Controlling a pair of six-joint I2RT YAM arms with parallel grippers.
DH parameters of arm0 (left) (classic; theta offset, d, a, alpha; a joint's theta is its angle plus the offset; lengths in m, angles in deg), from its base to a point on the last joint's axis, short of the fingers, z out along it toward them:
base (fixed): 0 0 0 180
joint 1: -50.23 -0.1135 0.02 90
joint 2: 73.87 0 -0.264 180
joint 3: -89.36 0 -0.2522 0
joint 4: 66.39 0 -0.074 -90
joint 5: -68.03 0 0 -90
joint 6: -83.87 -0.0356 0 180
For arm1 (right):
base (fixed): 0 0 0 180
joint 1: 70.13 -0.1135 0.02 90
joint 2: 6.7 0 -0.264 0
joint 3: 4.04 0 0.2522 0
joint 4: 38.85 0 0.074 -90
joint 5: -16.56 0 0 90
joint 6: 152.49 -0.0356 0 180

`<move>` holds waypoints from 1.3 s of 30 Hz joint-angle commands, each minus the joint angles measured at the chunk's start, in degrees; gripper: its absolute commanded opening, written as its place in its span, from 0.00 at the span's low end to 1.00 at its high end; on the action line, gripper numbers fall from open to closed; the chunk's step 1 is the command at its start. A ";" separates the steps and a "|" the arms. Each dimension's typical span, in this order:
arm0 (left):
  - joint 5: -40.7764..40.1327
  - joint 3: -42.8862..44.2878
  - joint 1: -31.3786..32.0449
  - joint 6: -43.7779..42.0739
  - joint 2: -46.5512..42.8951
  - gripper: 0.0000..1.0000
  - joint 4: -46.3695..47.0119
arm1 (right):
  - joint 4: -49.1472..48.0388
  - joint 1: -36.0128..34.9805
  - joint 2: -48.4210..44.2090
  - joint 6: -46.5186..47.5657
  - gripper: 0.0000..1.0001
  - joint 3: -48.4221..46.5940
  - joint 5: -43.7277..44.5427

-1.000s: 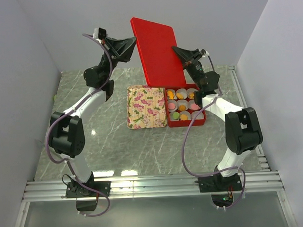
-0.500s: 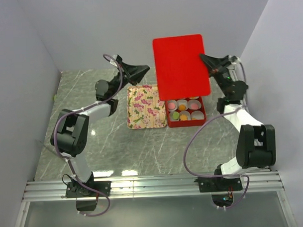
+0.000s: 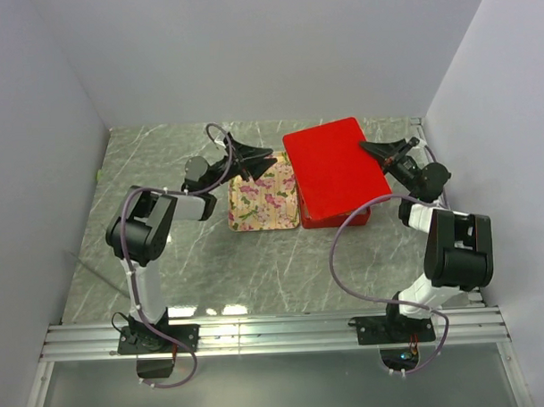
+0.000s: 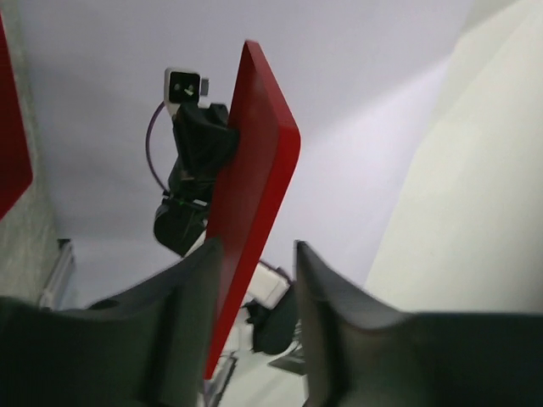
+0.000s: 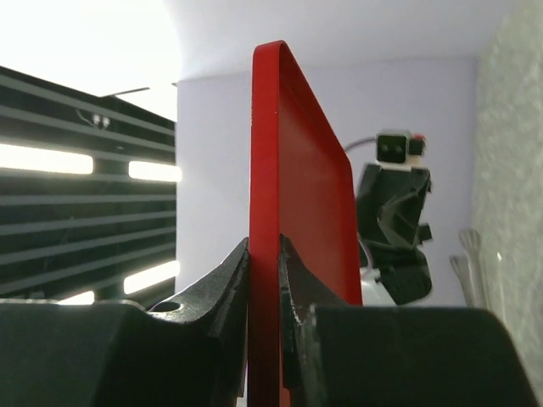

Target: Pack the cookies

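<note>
Top external: lid (image 3: pixel 335 170) tilted over box (image 3: pixel 357 219), closing step; right gripper (image 3: pixel 367 147) clamps lid edge; left gripper (image 3: pixel 270 155) jaws parted just short of other edge. Next: right release, lid seated flat.

The lid (image 3: pixel 336 170) is plain bright red. The tray (image 3: pixel 264 193) is cream with a pink-and-green floral print. The desk (image 3: pixel 211 259) is grey marble with pale veins. The cables (image 3: pixel 331 259) are dull purple.
</note>
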 commanded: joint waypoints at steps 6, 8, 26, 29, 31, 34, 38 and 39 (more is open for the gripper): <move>5.47 6.41 1.68 -25.41 -6.38 0.83 -26.03 | 7.25 0.84 5.33 3.86 0.00 -9.20 -7.92; -2.47 12.56 2.91 -44.63 -8.50 0.85 -50.08 | 9.10 1.37 7.27 5.70 0.00 -10.43 -7.30; -34.98 42.73 12.05 -75.64 3.78 0.99 -99.15 | 29.24 2.25 14.48 23.20 0.00 -20.89 -0.71; -32.25 42.83 11.97 -75.03 5.02 0.99 -97.66 | 27.49 2.16 15.45 23.20 0.00 -19.75 0.60; -30.32 42.48 12.14 -74.59 5.20 0.99 -95.03 | 26.17 2.16 16.06 23.20 0.00 -18.52 1.40; -29.61 42.57 12.14 -73.80 5.55 0.99 -93.71 | 23.19 2.25 16.77 22.33 0.00 -16.24 2.72; -29.43 41.95 12.23 -73.71 5.38 1.00 -92.48 | 21.60 1.99 17.65 22.94 0.00 -12.90 4.83; -29.61 41.69 12.40 -73.62 5.29 0.99 -92.21 | 20.63 1.99 17.82 22.94 0.00 -12.46 5.00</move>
